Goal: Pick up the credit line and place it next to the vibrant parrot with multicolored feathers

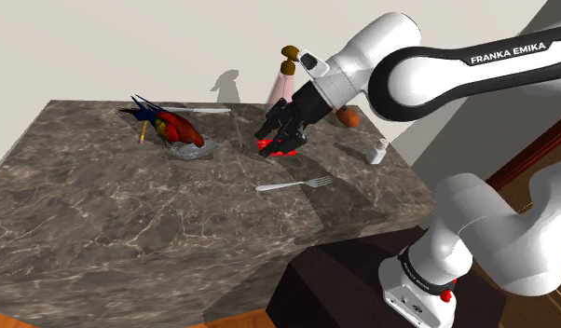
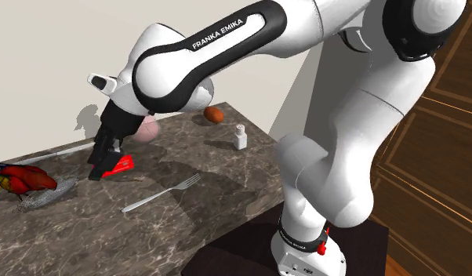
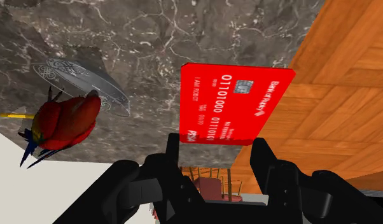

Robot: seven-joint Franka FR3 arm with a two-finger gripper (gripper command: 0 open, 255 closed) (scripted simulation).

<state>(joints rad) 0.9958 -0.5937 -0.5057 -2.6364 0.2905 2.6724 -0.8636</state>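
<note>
A red credit card (image 1: 284,146) (image 2: 119,165) (image 3: 235,102) with white numbers hangs a little above the dark marble table (image 1: 129,233), tilted. My black gripper (image 1: 280,136) (image 2: 99,168) (image 3: 217,145) is shut on its lower edge, a finger on each side. The parrot (image 1: 176,126) (image 2: 23,180) (image 3: 63,121), red with blue and yellow feathers, stands on a silver mesh dish (image 1: 190,152) (image 3: 88,79) toward the shoulder view's left of the card, a short gap away.
A silver fork (image 1: 294,184) (image 2: 162,193) lies in front of the gripper. A white shaker (image 1: 377,152) (image 2: 241,137), a brown ball (image 1: 348,117) (image 2: 214,114) and a pink bottle (image 1: 286,79) stand behind the arm. A knife (image 1: 202,110) lies beyond the parrot.
</note>
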